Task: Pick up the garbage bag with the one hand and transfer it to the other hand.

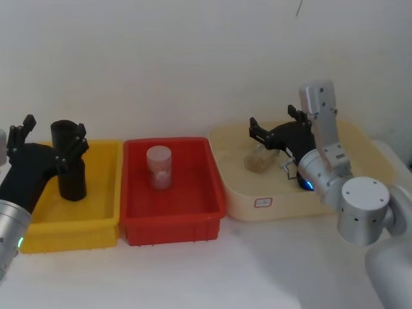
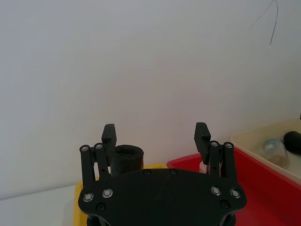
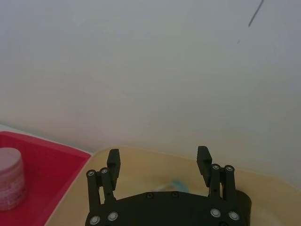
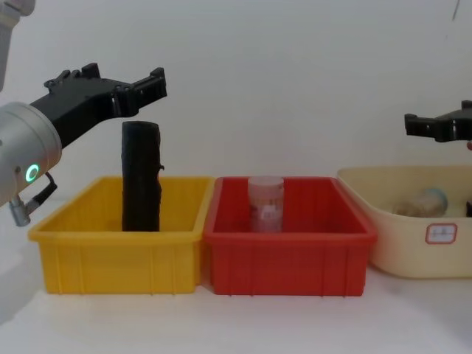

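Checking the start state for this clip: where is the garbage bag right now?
The garbage bag stands upright in the yellow bin on the robot's left, beside the red bin, with the open left gripper just above its top.

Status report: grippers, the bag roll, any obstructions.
Left gripper open above the garbage bag, upright in yellow bin. Right gripper open over beige tub. Nothing blocking.
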